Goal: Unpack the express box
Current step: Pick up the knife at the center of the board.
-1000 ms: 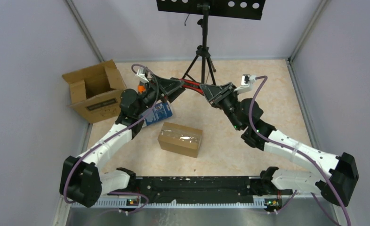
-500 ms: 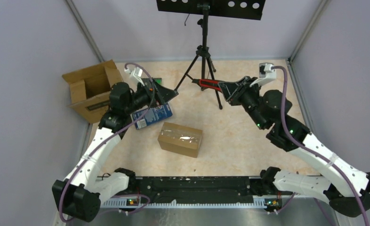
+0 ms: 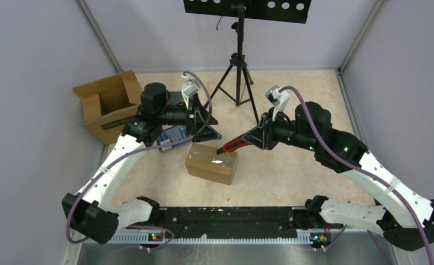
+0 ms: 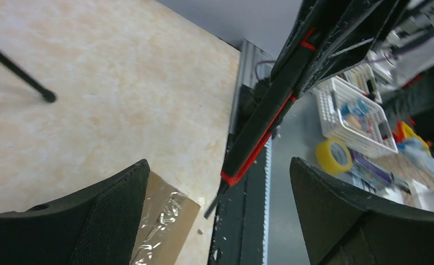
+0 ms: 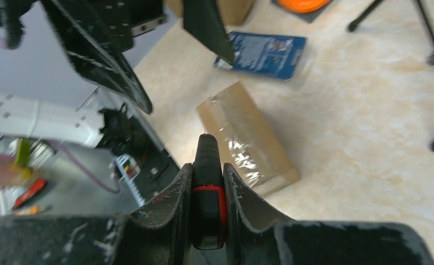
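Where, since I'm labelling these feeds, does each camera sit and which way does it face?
Top external: above and behind the robot, looking down; left gripper, right gripper, taped box.
Left wrist: on the left wrist, facing the near rail; the open left gripper frames a corner of the taped box.
Right wrist: on the right wrist, looking down along the right gripper, shut on the cutter.
Shared: all see the taped box.

Left arm (image 3: 112,168) and right arm (image 3: 372,176): white shells, chunky black joints, a purple cable (image 3: 297,93) looping off each wrist. Right pincer (image 5: 206,163) fingers (image 5: 165,212) are black, pretty scuffed.
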